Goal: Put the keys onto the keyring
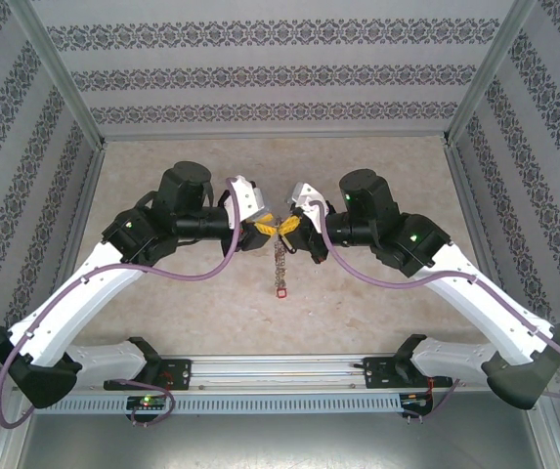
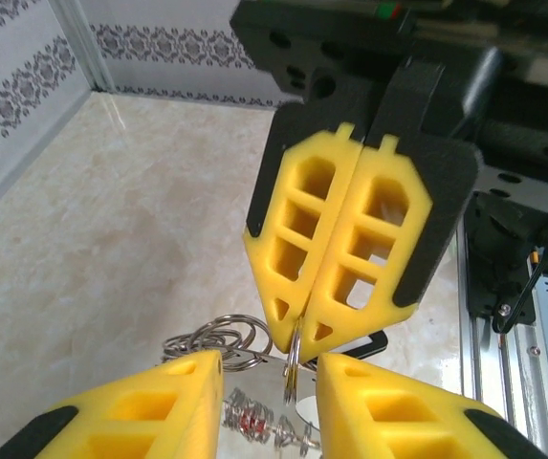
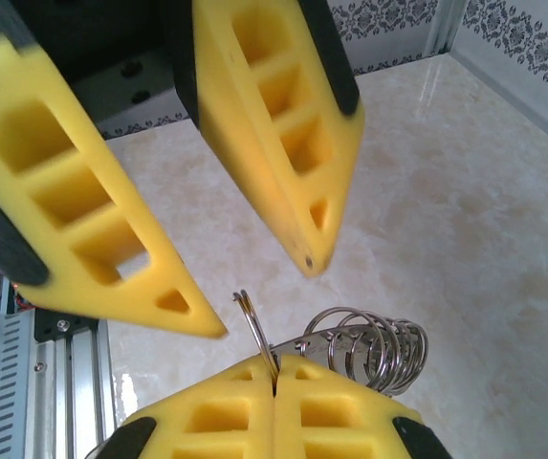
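Risk, slip: the keyring (image 3: 252,320) is pinched by a thin edge at the very tips of the right pincer (image 3: 274,368). A sideways nudge from the left pincer (image 3: 266,298) could twist it out, and the whole bunch would drop to the table (image 1: 211,313).
Risk, wrong loop: a coil of spare rings (image 3: 369,349) sits just beside the pinched ring, so the left fingers could clamp one of those instead.
Risk, swing: the string of keys (image 1: 281,264) hangs below the two pincers with a red tag (image 1: 281,291) at its low end. A jerk would set it swaying and pull at the grip.
Right pincer: clenched, grasping the keyring upright between its pads.
Left pincer: released, fingers apart, facing the right one tip to tip.
Keyring relative to left pincer: in the gap between its fingertips, near both.
Key with the black tag: not surely picked out. A dark edge (image 2: 367,342) by the right pincer's tip in the left wrist view may be its tag.
Place: mid-table, between the two arms.
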Robot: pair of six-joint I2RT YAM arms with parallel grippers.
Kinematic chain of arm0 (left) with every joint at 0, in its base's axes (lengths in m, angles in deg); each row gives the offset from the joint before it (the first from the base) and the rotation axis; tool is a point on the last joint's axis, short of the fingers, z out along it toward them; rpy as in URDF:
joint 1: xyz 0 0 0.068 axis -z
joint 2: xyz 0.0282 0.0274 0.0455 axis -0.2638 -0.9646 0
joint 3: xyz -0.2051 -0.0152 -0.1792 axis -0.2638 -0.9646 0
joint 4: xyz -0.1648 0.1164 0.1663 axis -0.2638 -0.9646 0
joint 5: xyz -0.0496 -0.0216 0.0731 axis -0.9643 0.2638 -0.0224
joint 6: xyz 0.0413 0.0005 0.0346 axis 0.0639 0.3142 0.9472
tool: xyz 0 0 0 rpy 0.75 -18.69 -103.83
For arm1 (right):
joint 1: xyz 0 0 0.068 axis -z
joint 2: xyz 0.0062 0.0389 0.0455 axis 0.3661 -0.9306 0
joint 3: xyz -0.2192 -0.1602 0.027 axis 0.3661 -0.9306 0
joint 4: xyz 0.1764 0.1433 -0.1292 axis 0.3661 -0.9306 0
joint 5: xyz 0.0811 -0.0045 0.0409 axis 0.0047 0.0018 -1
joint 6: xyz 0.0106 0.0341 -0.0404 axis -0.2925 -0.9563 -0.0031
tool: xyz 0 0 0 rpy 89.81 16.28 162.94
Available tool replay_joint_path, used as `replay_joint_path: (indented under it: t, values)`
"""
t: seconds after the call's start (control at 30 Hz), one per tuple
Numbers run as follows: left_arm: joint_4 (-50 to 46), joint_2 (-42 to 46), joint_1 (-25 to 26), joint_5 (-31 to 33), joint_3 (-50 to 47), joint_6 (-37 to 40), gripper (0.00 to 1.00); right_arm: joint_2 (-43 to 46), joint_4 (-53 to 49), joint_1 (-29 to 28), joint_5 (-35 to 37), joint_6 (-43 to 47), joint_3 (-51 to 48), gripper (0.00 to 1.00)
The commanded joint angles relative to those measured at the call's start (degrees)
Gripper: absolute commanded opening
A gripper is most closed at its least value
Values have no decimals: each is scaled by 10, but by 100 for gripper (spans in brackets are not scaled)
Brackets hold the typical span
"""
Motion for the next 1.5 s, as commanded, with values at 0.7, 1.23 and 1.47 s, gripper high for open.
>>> replay_joint_path:
  t: [0.7,1.23,1.47]
  values:
    - [-23,-29,7,-13,31,1,0,-9,9,0,-23,32,30,0]
    - [102,36,-1,-123,-4,-66,0,52,62,7,-44,-3,-47,15]
    - [124,39,-1,-137,-12,-82,0,65,88,9,-73,-8,-60,12]
